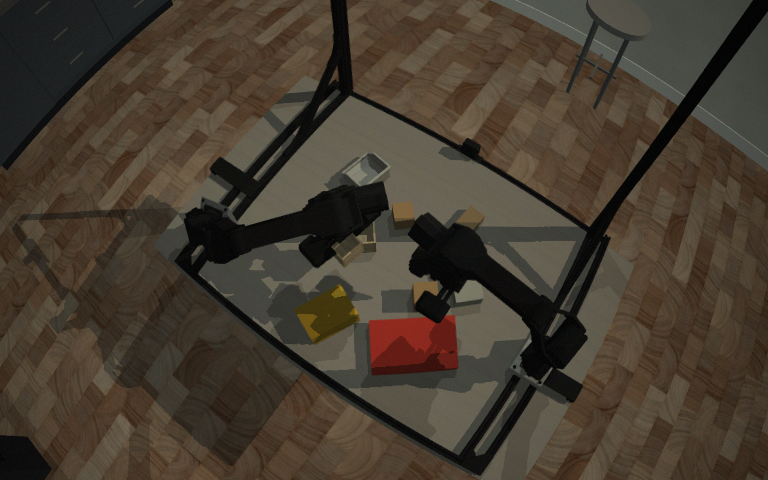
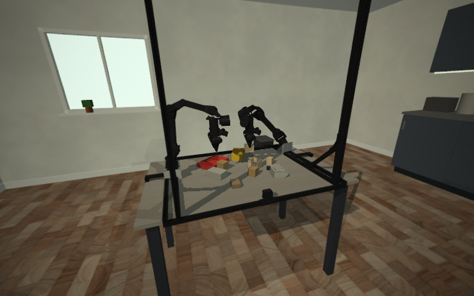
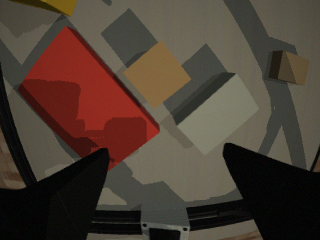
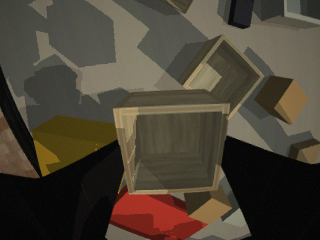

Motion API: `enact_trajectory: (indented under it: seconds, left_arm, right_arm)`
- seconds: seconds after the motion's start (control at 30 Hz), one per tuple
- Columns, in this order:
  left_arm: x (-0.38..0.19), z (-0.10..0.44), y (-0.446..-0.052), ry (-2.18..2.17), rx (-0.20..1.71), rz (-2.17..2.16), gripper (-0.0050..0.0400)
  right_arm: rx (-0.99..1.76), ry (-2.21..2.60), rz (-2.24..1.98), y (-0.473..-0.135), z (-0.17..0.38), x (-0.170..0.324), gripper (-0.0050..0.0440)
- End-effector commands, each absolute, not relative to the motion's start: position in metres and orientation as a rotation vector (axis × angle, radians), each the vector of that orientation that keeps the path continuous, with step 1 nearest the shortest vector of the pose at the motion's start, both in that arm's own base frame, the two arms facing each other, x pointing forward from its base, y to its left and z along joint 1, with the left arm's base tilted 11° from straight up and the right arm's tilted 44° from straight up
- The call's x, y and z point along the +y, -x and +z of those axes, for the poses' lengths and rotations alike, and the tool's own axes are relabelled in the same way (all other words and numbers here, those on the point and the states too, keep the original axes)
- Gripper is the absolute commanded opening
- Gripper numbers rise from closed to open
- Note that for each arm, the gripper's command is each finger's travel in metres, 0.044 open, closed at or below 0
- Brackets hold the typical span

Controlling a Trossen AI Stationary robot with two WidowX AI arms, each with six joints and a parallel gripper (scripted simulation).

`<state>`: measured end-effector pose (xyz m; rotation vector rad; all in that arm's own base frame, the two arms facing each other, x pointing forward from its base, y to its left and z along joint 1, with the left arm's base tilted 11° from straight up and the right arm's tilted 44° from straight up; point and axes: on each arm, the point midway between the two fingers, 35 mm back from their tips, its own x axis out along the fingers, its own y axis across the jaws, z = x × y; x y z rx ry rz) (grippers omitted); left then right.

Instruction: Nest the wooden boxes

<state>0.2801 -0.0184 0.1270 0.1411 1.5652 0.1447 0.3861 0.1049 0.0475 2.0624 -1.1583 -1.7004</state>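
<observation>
1. Your right gripper [image 1: 343, 246] [image 2: 249, 143] [image 4: 171, 142] pinches a wooden box [image 1: 347, 250] [image 2: 249, 148] [image 4: 172, 142], mouth towards the wrist camera; it is beside the larger box, seemingly raised.
2. The larger box [image 1: 369, 246] [image 2: 254, 162] [image 4: 204, 61] stands mouth up, probably your biggest; nothing is visibly nested in it.
3. Beyond the larger box lies a small pale wooden piece [image 2: 269, 160] [image 4: 181, 4], likely the smallest box; its mouth isn't visible.
4. Your left gripper [image 1: 436, 305] [image 2: 216, 148] [image 3: 167, 152] is spread, holding nothing, well apart from the larger box.
5. Nesting both, then releasing and withdrawing, appears left.
</observation>
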Motion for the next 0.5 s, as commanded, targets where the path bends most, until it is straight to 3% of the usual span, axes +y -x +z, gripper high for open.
enact_trajectory:
  seconds: [0.0,0.47]
  left_arm:
    - [-0.018,0.127,-0.280,-0.145,1.566,0.145,0.0400]
    - [-0.018,0.127,-0.280,-0.145,1.566,0.145,0.0400]
  right_arm:
    - [-0.994,-1.960,-1.737,-0.388,0.034,0.116,0.0000]
    - [-0.516,-1.637,-1.767,-0.389,0.000,0.148,0.0000]
